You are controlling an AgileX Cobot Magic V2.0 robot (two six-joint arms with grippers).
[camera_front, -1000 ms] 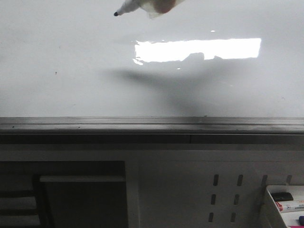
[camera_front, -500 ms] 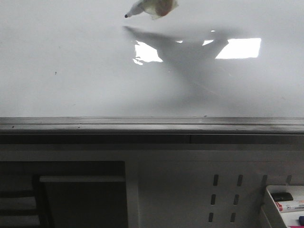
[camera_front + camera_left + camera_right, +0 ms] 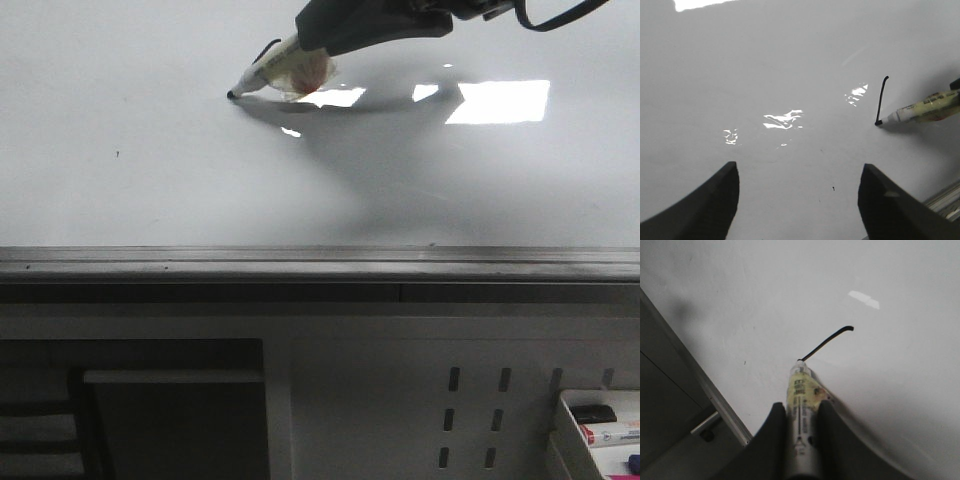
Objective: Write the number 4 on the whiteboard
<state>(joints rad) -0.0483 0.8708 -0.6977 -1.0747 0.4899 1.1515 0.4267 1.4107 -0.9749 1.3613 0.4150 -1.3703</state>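
My right claw (image 3: 801, 412) is clamped on a marker (image 3: 800, 390), its tip touching the whiteboard (image 3: 130, 190) at the end of one short black stroke (image 3: 826, 342). My left claw (image 3: 797, 200) is spread apart above the board.

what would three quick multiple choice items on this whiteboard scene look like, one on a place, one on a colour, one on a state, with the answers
1. Where is the marker tip?
A. on the whiteboard, at the end of a short stroke
B. in the tray at lower right
C. on the grey metal edge

2. What colour is the stroke?
A. red
B. blue
C. black

3. How is the left gripper?
A. shut on the marker
B. open, holding nothing
C. shut on an eraser

Answers:
1 A: the marker tip meets the whiteboard where the stroke ends.
2 C: the line reads black in both wrist views.
3 B: the left gripper has its fingers wide apart over bare board, while the right gripper clamps the marker.
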